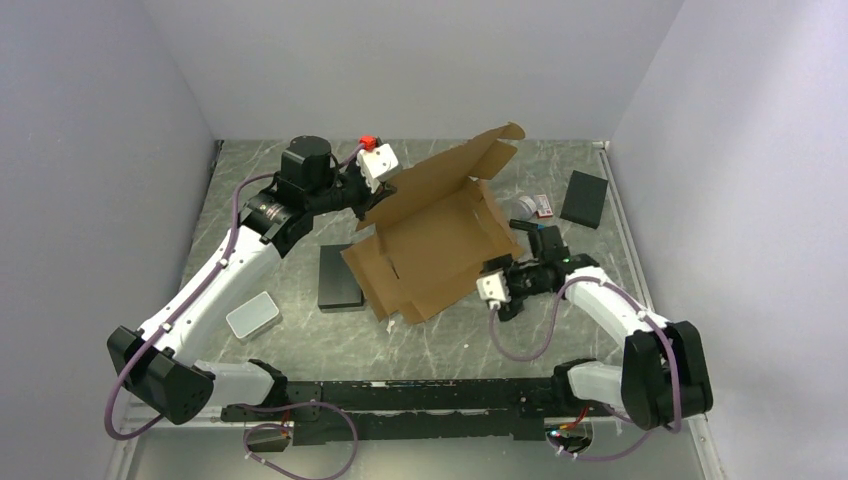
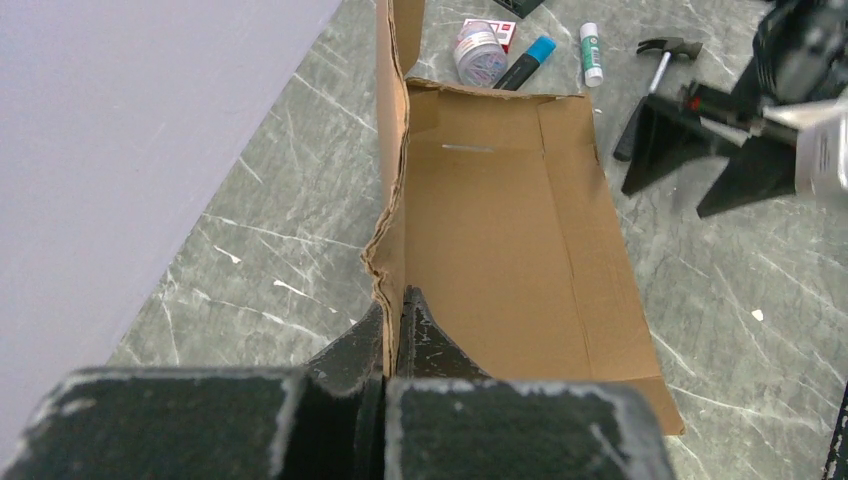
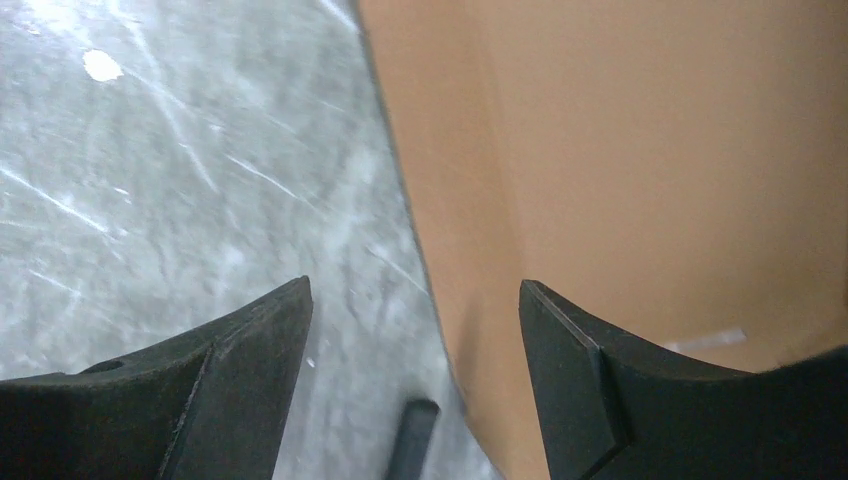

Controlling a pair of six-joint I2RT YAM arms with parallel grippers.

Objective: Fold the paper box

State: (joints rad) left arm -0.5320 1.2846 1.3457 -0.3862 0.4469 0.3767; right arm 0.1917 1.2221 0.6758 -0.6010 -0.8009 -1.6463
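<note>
Nearest the top camera, a black mounting rail (image 1: 400, 400) runs along the near edge of the grey-green table (image 1: 430, 345), with both arm bases on it.

Far left: a grey tin (image 1: 252, 314) sits on the table, apart from everything else. To its right lies a black block (image 1: 338, 277). The left edge of the paper box (image 1: 440, 240) reaches this block; whether it overlaps it or only touches cannot be told.

Left gripper (image 2: 393, 320): fingers pressed together on the upper edge of a raised side wall of the box. The cardboard is crumpled at the pinch.

The box occupies the middle of the table, unfolded and brown, its base panel flat and one long flap lifted toward the far wall.

Right gripper (image 3: 415, 290): fingers spread wide and holding nothing. The right edge of the box runs down between them. Contact with either finger cannot be confirmed.

Beyond the box's far right corner lie a small clear jar (image 2: 478, 55), a blue-capped marker (image 2: 527, 62), a white glue stick (image 2: 591, 52) and a hammer (image 2: 645, 95). Far right, a black slab (image 1: 584, 198) lies flat near the wall.
</note>
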